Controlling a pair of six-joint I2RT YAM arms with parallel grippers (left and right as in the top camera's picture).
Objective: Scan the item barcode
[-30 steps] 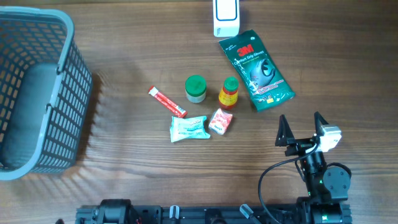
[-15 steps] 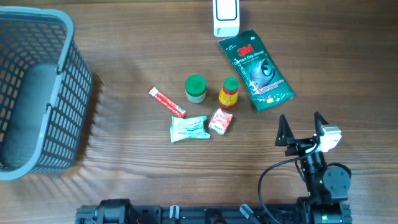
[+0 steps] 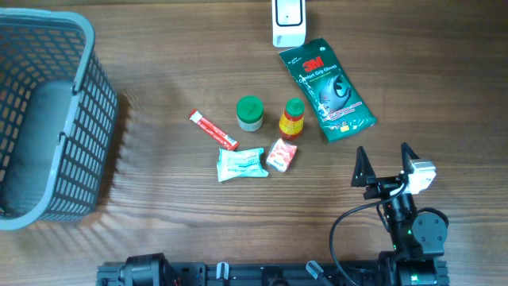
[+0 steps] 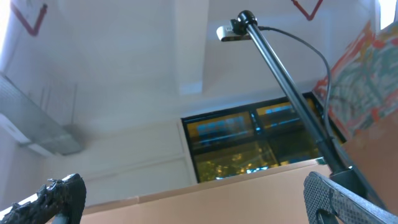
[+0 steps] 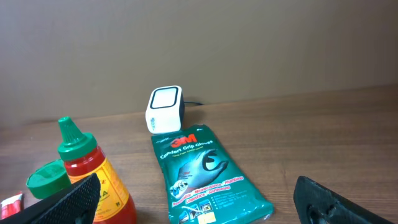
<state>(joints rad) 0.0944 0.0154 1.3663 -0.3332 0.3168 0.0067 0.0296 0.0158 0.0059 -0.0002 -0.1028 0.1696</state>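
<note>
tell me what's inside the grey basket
In the basket only its own dark floor shows, no item on it. Its sloping mesh walls cover the floor's edges, and its left side runs out of the picture.

My right gripper (image 3: 384, 161) stands with its jaws spread wide and nothing between them, pointing forward, while my right arm (image 3: 413, 230) is folded back close to its base. My left gripper (image 4: 194, 190) tilts upward, jaws just as wide and empty, my left arm (image 3: 147, 270) raised high.
</note>
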